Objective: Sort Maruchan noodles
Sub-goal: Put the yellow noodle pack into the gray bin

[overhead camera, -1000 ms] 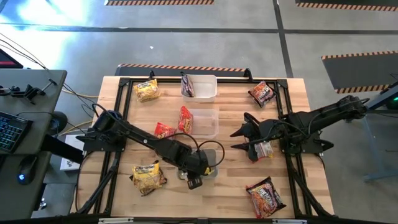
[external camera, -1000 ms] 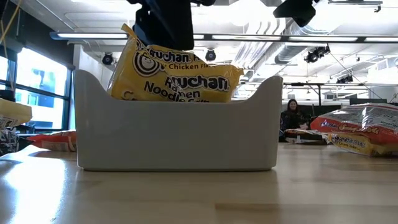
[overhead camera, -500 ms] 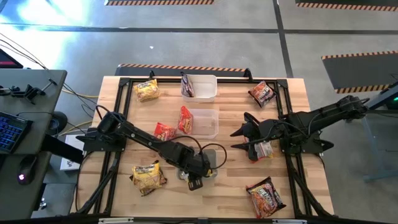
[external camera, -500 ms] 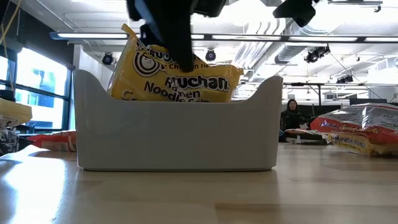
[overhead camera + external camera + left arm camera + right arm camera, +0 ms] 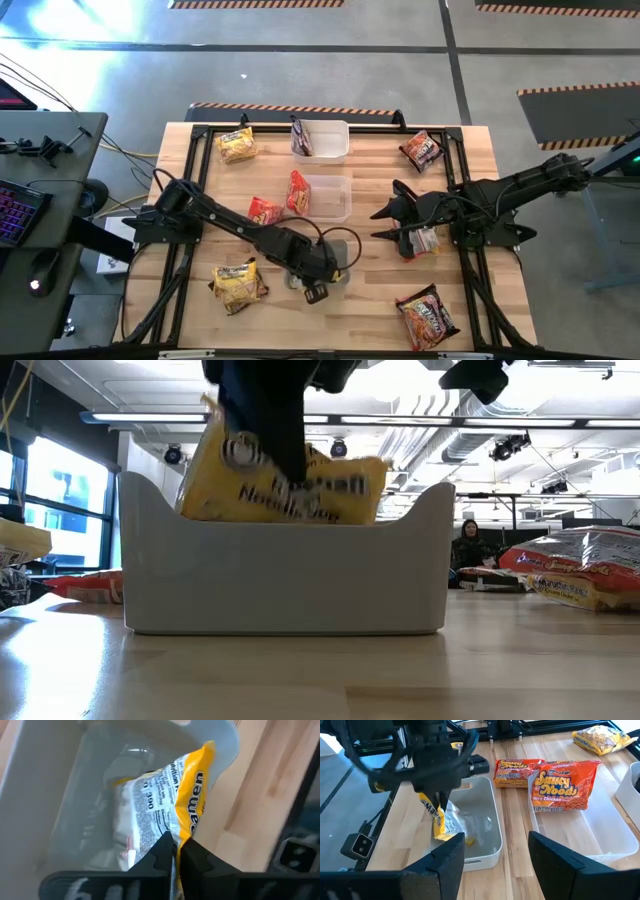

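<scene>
The left hand point(image 5: 176, 851) is inside the near tub point(image 5: 487, 827), its fingers pinching the edge of a yellow packet point(image 5: 192, 795). The packet hangs just ahead of the fingertips, partly upright, its lower part within the tub walls.

Recommended handling for this step: the film is thin and crinkly, so keep the pinch firm and move slowly. Either way, keep the packet clear of the tub rim point(image 5: 285, 525), which could catch it. If it is to stay in the tub, lower it until it lies flat before letting go.

The right hand point(image 5: 492, 857) waits well to the side, fingers spread, holding nothing, with another packet point(image 5: 425, 241) on the table just below it.

The table point(image 5: 375, 310) is pale wood. Red packets point(image 5: 565, 782) lie beyond the left hand, at the next tub point(image 5: 600, 832). More packets lie scattered toward the table edges. The room behind is an open hall with ceiling lights and ducts; a person point(image 5: 466, 545) sits far off.
</scene>
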`<state>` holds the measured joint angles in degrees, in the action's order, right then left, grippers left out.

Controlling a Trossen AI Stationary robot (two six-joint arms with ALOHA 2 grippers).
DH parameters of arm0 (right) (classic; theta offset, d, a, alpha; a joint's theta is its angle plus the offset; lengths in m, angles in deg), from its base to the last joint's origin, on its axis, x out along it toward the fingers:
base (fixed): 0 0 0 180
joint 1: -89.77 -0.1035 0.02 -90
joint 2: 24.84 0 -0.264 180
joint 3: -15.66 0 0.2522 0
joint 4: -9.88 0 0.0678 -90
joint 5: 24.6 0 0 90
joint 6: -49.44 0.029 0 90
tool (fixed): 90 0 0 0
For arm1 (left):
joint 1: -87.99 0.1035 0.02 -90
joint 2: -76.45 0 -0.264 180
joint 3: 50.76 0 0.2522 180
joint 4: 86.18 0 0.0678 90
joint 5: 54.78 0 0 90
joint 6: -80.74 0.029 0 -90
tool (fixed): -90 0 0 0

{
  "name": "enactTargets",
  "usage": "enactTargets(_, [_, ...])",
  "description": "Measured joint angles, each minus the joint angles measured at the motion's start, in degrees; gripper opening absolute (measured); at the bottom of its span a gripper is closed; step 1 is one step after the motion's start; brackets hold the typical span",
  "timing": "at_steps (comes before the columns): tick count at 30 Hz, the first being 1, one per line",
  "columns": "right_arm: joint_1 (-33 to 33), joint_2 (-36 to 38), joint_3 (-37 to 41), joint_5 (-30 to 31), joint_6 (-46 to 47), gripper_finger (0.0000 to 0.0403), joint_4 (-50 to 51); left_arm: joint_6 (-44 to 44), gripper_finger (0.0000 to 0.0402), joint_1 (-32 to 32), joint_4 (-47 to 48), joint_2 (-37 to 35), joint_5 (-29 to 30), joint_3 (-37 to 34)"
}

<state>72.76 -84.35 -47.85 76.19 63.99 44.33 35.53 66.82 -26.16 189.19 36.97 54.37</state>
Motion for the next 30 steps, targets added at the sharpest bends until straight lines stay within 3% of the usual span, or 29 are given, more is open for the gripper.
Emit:
enactTargets(7, [0.0, 0.0, 0.0, 0.0, 0.4, 0.0199, 0.0, -17.6, 0.0001, -0.5, -0.1, -3.8, 3.3, 0.0])
enactTargets(24, [0.0, 0.0, 0.0, -0.2, 0.6, 0.0199, 1.0, -69.0, 0.0000, -10.5, 2.0, -6.2, 24.7, 0.0])
enactTargets(28, [0.4, -0.1, 0.0, -0.5, 2.0, 0.0199, 1.0, -75.2, 0.0000, -12.4, 4.1, -6.2, 28.7, 0.0])
enactTargets(30, [1.3, -1.0, 0.0, -3.6, 4.2, 0.0199, 0.9, -76.0, 0.0000, -12.9, 4.7, -6.2, 29.2, 0.0])
